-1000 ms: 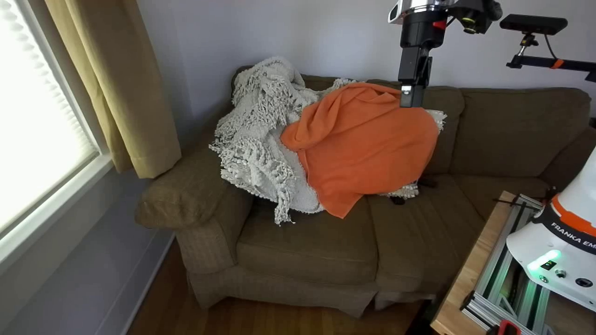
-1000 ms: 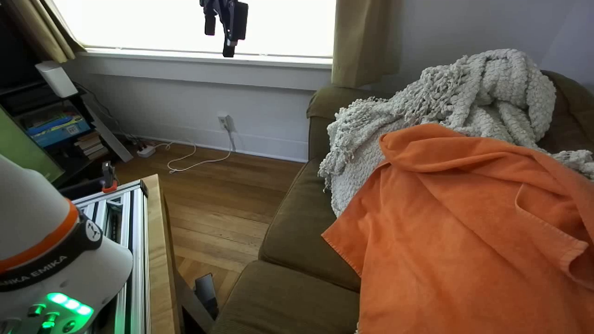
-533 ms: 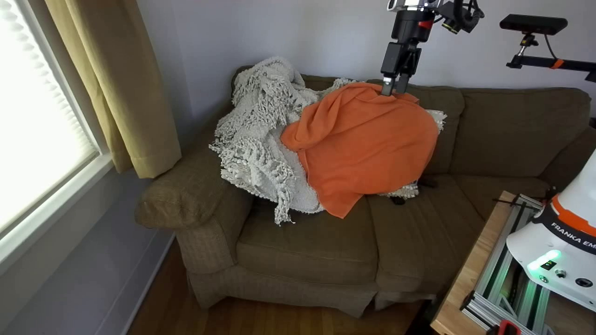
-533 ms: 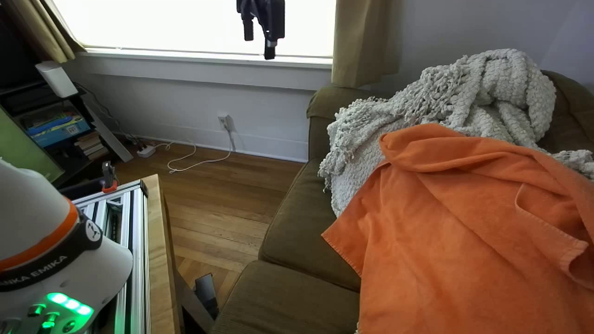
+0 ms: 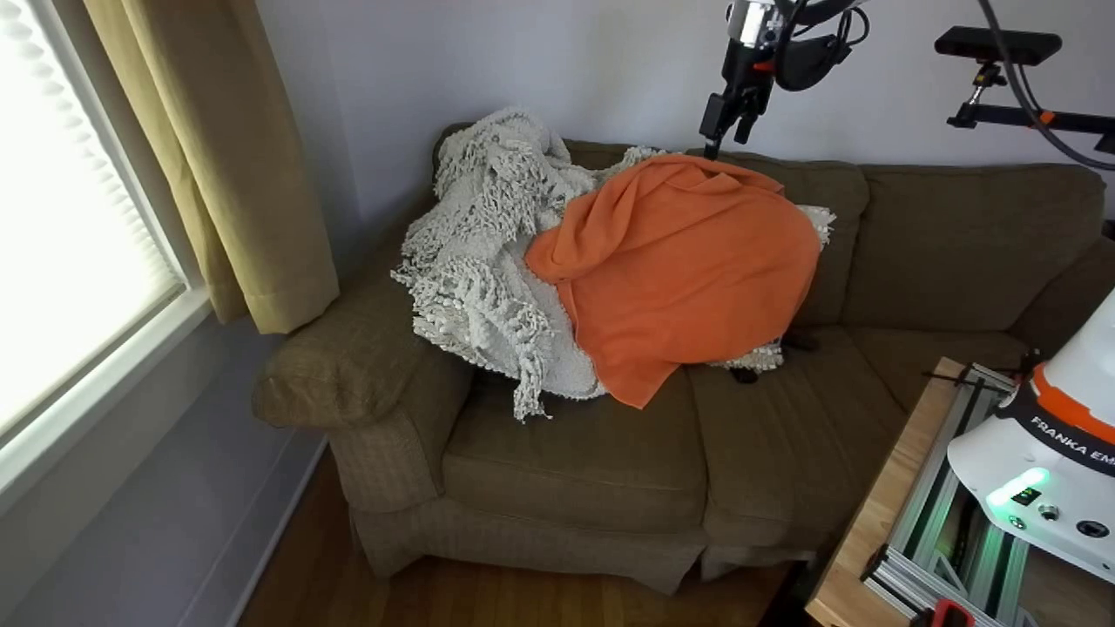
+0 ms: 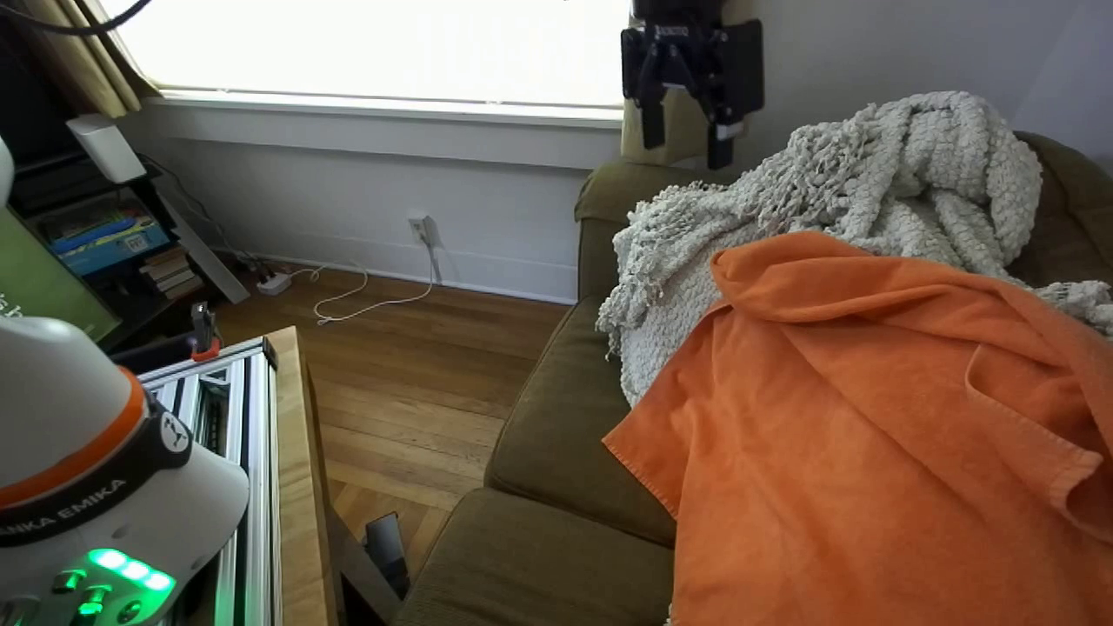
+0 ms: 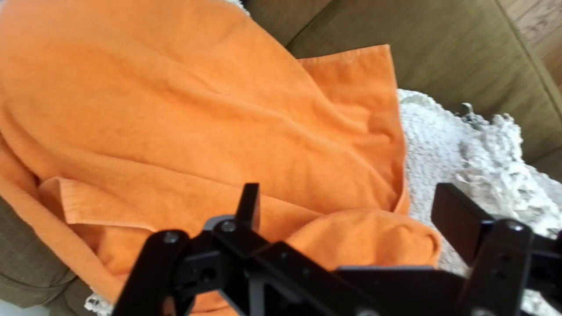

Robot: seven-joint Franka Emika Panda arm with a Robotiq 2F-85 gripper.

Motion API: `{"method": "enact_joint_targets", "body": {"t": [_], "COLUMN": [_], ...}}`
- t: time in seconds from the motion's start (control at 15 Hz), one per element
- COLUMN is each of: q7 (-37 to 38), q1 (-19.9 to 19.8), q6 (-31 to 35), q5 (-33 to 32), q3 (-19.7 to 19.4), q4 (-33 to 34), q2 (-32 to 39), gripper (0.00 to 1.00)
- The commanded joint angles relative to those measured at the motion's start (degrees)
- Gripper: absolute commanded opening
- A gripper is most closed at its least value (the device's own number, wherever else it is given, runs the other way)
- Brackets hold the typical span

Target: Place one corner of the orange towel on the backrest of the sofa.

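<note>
Pincer [image 6: 686, 148] spread wide, poised above the orange towel [image 5: 697, 270] on the brown sofa [image 5: 784, 427].

In the wrist view its fingers [image 7: 456, 219] stand far apart; lettering [image 6: 671, 31] on its body is too blurred to read. In an exterior view the towel lies rumpled over a pale fringed blanket [image 5: 488, 218] at the sofa's left, one corner [image 5: 640, 387] over the left seat cushion [image 5: 566, 479], upper folds close to the backrest [image 5: 967, 244]; whether they touch it I cannot tell. Near right, the white arm base [image 5: 1045, 505] wears a black band [image 5: 1076, 444] reading "FRANKA EM" as far as it shows, beside a wooden tabletop [image 5: 880, 505]. Around: tan curtain [image 5: 218, 157], bright window [image 5: 70, 218], pale wall [image 5: 610, 70], plank floor [image 6: 417, 374].
</note>
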Motion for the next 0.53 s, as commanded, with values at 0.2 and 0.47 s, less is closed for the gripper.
{"method": "enact_joint_targets", "body": {"t": [0.2, 0.47], "q7": [7.0, 9.3], "q1": [-2.1, -3.7], "q6": [3.3, 4.5], "q5": [-11.0, -5.6], "q3": [-4.8, -8.2], "q4": [9.6, 15.6], "q2": [15.5, 23.3], "gripper": [1.00, 1.00]}}
